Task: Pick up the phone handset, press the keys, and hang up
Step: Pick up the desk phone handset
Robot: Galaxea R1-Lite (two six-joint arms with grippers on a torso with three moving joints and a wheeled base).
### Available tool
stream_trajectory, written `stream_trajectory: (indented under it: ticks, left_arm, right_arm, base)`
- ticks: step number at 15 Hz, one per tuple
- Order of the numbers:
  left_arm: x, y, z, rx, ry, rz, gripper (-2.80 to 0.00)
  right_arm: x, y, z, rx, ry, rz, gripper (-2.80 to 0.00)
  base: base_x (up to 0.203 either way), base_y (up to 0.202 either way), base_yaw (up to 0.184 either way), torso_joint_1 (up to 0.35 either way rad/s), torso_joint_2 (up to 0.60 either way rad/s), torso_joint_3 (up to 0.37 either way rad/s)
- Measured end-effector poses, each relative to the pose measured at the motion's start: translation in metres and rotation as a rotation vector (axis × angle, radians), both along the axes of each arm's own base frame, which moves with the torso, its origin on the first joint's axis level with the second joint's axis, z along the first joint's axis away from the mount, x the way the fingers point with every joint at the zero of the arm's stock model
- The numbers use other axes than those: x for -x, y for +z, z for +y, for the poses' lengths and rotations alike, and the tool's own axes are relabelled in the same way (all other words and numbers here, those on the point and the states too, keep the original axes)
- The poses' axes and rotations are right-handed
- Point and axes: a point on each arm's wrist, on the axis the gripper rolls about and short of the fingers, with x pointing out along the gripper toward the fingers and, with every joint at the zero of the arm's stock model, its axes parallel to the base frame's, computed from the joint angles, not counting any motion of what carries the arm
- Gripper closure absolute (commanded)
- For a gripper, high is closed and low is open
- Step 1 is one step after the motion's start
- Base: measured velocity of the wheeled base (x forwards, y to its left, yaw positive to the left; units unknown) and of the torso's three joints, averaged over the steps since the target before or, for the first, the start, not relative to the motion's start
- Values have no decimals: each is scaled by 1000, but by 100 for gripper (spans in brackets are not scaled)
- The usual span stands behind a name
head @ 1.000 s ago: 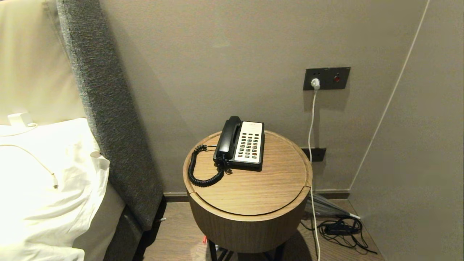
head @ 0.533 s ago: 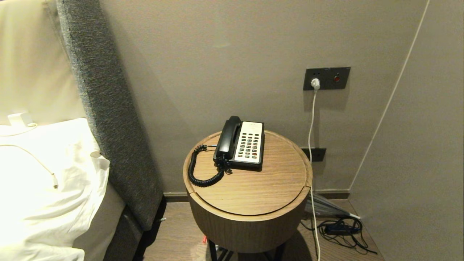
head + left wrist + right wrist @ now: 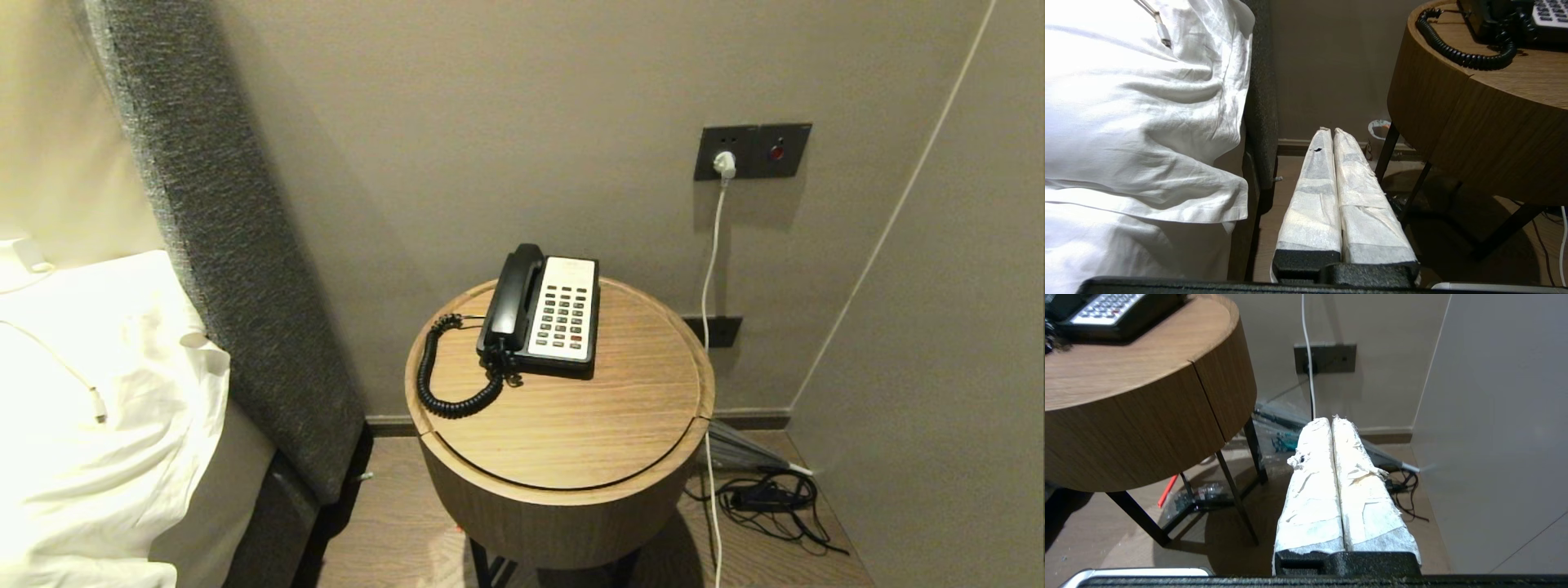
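Still resting in the cradle of the phone base toward the round table's back edge: phone handset, view just tipping closer, left gripper and right gripper hanging pressed together, empty, below tabletop, reaching not begun.

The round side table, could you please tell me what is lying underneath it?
Under the round side table, black legs, a red stick and small litter lie on the floor. Its drum hides the rest.

Head camera looks down on the round table; both wrist cameras view its sides from slightly above.
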Motion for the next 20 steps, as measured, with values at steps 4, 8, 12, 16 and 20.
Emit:
stream_trajectory:
  ticks: [4, 8, 12, 16, 20]
  left_arm:
    - [0, 0, 0, 1, 0, 0, 0]
    - [0, 0, 0, 1, 0, 0, 0]
    - [0, 0, 0, 0, 0, 0, 0]
    - [0, 0, 0, 1, 0, 0, 0]
    - [0, 0, 0, 0, 0, 0, 0]
  right_arm:
    - [0, 0, 0, 0, 0, 0, 0]
    - [0, 0, 0, 0, 0, 0, 0]
    - [0, 0, 0, 0, 0, 0, 0]
    - [0, 0, 0, -1, 0, 0, 0]
    - [0, 0, 0, 0, 0, 1, 0]
  base:
    - [0, 0, 0, 4, 1, -199]
    - [0, 0, 0, 1, 3, -202]
    - [0, 0, 0, 1, 3, -196]
    - [0, 0, 0, 0, 3, -202]
    - [0, 0, 0, 2, 3, -201]
